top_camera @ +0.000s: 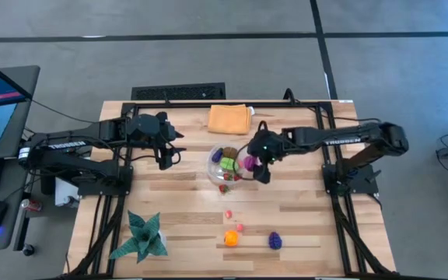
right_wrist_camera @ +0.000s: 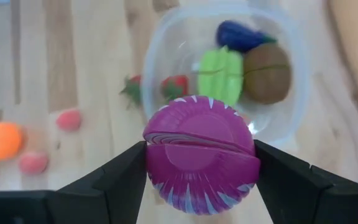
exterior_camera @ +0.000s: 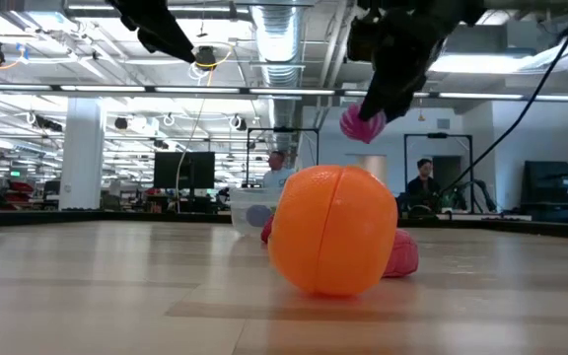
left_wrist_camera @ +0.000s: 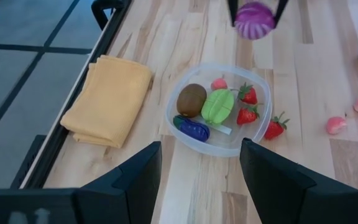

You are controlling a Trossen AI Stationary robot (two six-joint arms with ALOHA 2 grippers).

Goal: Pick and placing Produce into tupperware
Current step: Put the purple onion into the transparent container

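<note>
My right gripper [right_wrist_camera: 199, 163] is clamped on a magenta toy onion [right_wrist_camera: 199, 154], held above the table at the right rim of the clear container [top_camera: 213, 173], near the middle of the high view; in the low view the onion [exterior_camera: 360, 124] hangs in the air, upper centre. I see inside the container [left_wrist_camera: 180, 132] a brown kiwi [left_wrist_camera: 191, 99], a green piece [left_wrist_camera: 218, 105], a dark purple eggplant [left_wrist_camera: 194, 128] and red strawberries [left_wrist_camera: 248, 95]; one more strawberry [left_wrist_camera: 275, 126] lies just outside its rim. Lower centre of the high view, loose on the wood: an orange [top_camera: 230, 238], a purple fruit [top_camera: 274, 240] and two small pink pieces [top_camera: 229, 214]. My left gripper [top_camera: 164, 159] hangs left of the container with its fingers [left_wrist_camera: 135, 177] spread apart, holding nothing; a folded orange cloth [top_camera: 229, 119] lies above centre, and a green spiky plant [top_camera: 141, 236] sits lower left.
</note>
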